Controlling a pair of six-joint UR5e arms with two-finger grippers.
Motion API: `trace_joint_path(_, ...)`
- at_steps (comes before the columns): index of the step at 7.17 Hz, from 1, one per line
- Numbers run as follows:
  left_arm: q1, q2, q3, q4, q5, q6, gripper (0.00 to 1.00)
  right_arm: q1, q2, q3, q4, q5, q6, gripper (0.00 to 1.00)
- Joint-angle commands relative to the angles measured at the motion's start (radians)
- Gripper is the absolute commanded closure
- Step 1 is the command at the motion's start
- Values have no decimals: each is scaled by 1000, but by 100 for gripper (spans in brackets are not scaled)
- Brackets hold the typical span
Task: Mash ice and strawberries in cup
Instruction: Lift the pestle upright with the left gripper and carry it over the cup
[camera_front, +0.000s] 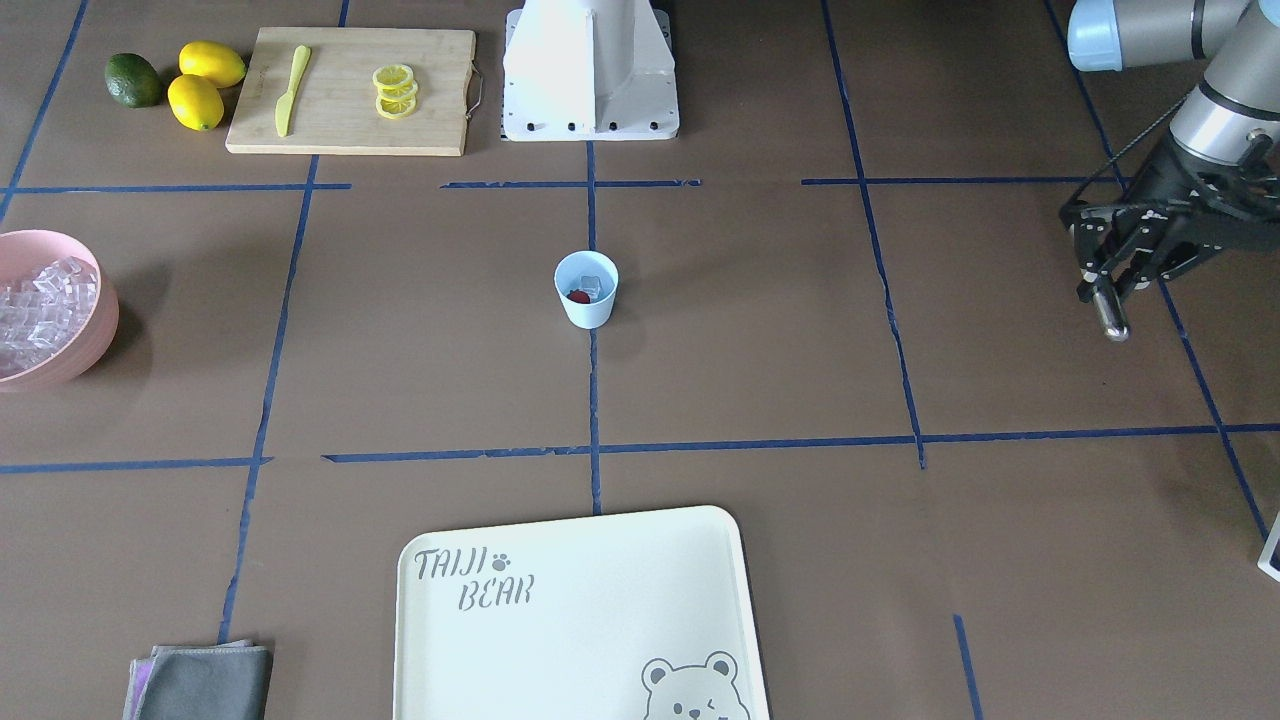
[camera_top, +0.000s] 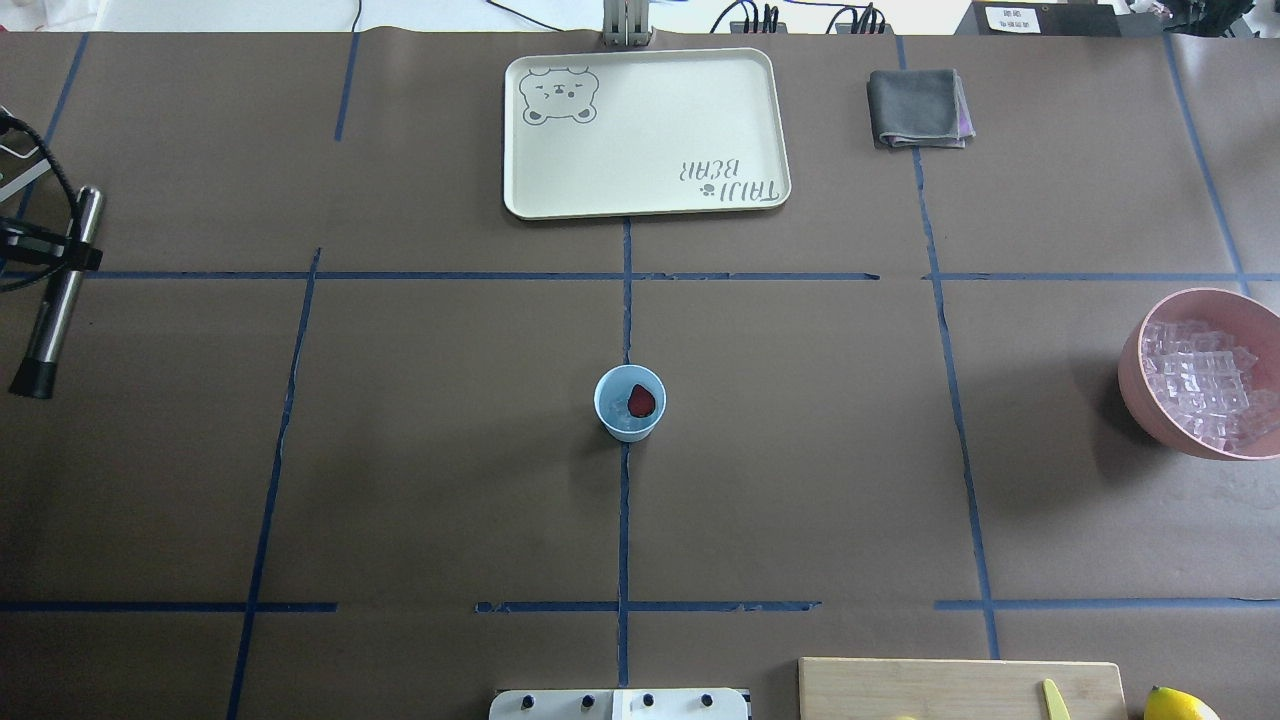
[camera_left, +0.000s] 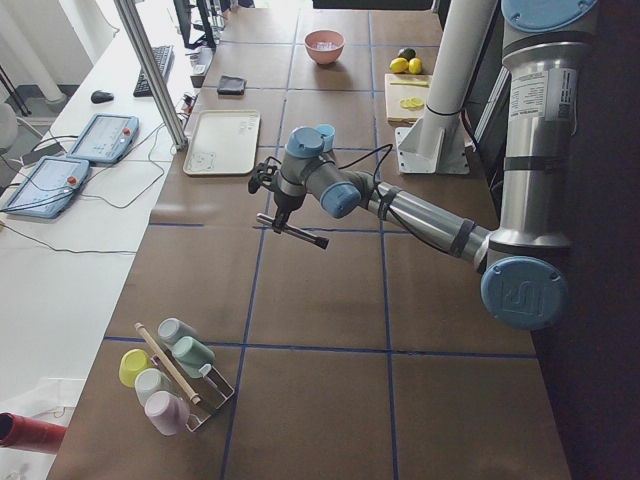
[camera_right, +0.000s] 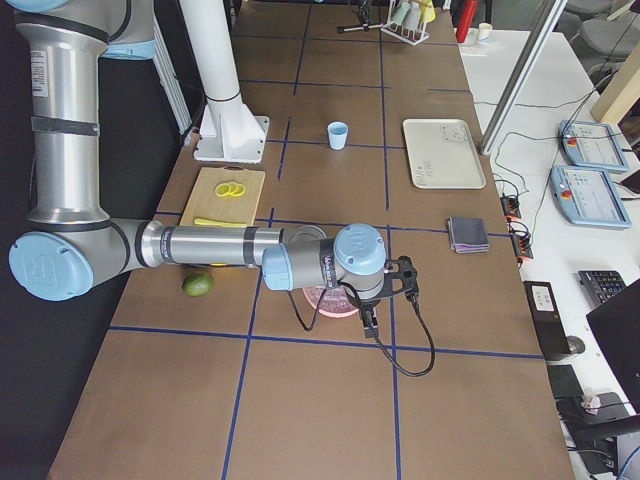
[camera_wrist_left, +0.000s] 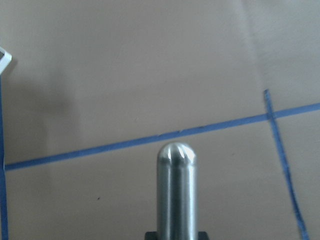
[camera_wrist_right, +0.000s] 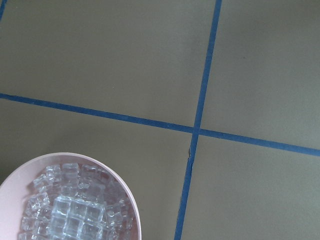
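The pale blue cup (camera_front: 586, 300) stands at the table's middle, also in the overhead view (camera_top: 612, 412). One dark red strawberry (camera_top: 641, 401) lies inside it beside clear ice (camera_front: 593, 287). My left gripper (camera_front: 1103, 290) is shut on a steel muddler (camera_top: 62, 290), held above the table far to the cup's side; its rounded tip pokes up into the left wrist view (camera_wrist_left: 176, 190). My right gripper (camera_right: 392, 290) hovers by the pink bowl; I cannot tell whether it is open or shut.
A pink bowl (camera_top: 1132, 385) of ice cubes (camera_wrist_right: 75, 215) sits at the robot's right. A cream tray (camera_top: 650, 130) and grey cloth (camera_top: 918, 108) lie at the far side. A cutting board (camera_front: 350, 120) with lemon slices, knife and fruit is near the base.
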Motion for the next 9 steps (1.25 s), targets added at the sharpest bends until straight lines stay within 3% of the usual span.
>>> trace_joint_path(1,91,-161,-34,-10,146,-12,100,1,-7,32,-3,1,-1,1)
trace_joint_path(4,331,-244,-115,-100,529,-252,100,1,-8,31,-6,1,-1,1)
trace_joint_path(6,414,-299,-154,-160,669,-310,100,1,-8,26,-10,2,-2,1)
trace_joint_path(9,651,-293,-119,-423,950,-304,100,1,-13,23,-12,1,-1,1)
